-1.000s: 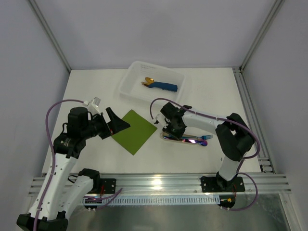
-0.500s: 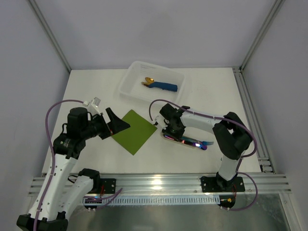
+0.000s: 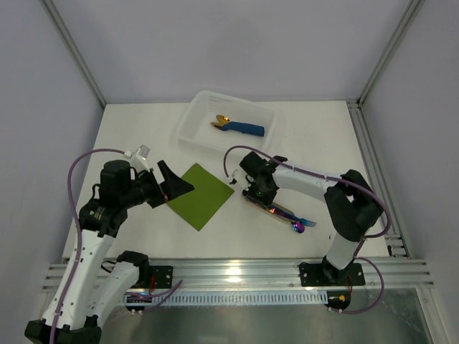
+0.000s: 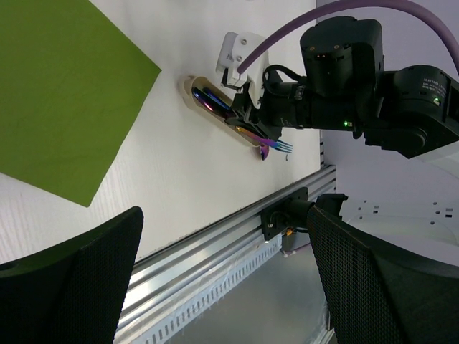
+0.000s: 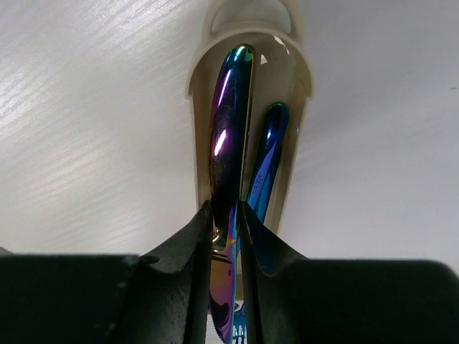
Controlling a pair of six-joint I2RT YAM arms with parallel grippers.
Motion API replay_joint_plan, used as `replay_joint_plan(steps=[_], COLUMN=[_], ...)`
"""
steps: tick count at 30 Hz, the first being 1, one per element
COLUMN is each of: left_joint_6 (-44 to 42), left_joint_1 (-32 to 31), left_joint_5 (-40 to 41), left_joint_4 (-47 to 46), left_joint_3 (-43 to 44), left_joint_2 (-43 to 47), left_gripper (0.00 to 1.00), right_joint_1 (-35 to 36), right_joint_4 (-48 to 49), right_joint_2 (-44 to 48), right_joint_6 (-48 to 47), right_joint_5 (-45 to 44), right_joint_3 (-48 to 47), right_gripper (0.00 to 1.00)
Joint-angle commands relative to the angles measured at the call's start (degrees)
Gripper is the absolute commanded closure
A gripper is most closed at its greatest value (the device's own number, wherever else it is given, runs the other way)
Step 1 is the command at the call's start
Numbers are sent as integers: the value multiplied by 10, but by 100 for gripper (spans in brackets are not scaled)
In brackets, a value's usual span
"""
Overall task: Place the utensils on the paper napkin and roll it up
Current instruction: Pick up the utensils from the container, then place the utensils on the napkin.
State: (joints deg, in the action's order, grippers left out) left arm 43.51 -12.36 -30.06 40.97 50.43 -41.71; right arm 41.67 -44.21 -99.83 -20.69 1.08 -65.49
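Barely begun: right hand (image 5: pixel 226 215) pinched on one utensil (image 5: pixel 228 136) in the beige holder (image 5: pixel 195 86); left hand (image 3: pixel 176 180) wide open, empty; napkin (image 3: pixel 201 195) bare, nothing rolled yet.

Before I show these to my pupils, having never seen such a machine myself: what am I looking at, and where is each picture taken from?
Two robot arms are bolted at a table's edge. One picture looks down from above; the others come from cameras on each wrist. The left claw hangs open by a green napkin. The right claw pinches one rainbow utensil in a beige holder. A pale bin behind holds a blue roll.
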Motion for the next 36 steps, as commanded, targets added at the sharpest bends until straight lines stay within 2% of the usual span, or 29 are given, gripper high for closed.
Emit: replay_joint_plan(steps=[1, 13, 20, 25, 31, 36], left_joint_6=[6, 11, -3, 6, 16, 11], left_joint_1=[-1, -1, -1, -1, -1, -1], left_joint_5=[-18, 3, 210, 376, 463, 459], left_joint_4=[-7, -7, 100, 147, 188, 191], left_joint_3=[13, 14, 60, 77, 97, 92], left_joint_2=[6, 8, 22, 86, 132, 139], left_gripper=[3, 3, 6, 6, 6, 6], right_joint_1=[3, 10, 60, 84, 120, 142], right_joint_4=[-12, -30, -57, -97, -108, -116], right_joint_2=[30, 59, -2, -115, -204, -236], right_joint_6=[-6, 5, -29, -73, -108, -143], right_joint_5=[1, -6, 0, 23, 38, 38], right_joint_3=[-27, -53, -194, -354, -454, -491], right_gripper=[96, 96, 96, 96, 96, 96])
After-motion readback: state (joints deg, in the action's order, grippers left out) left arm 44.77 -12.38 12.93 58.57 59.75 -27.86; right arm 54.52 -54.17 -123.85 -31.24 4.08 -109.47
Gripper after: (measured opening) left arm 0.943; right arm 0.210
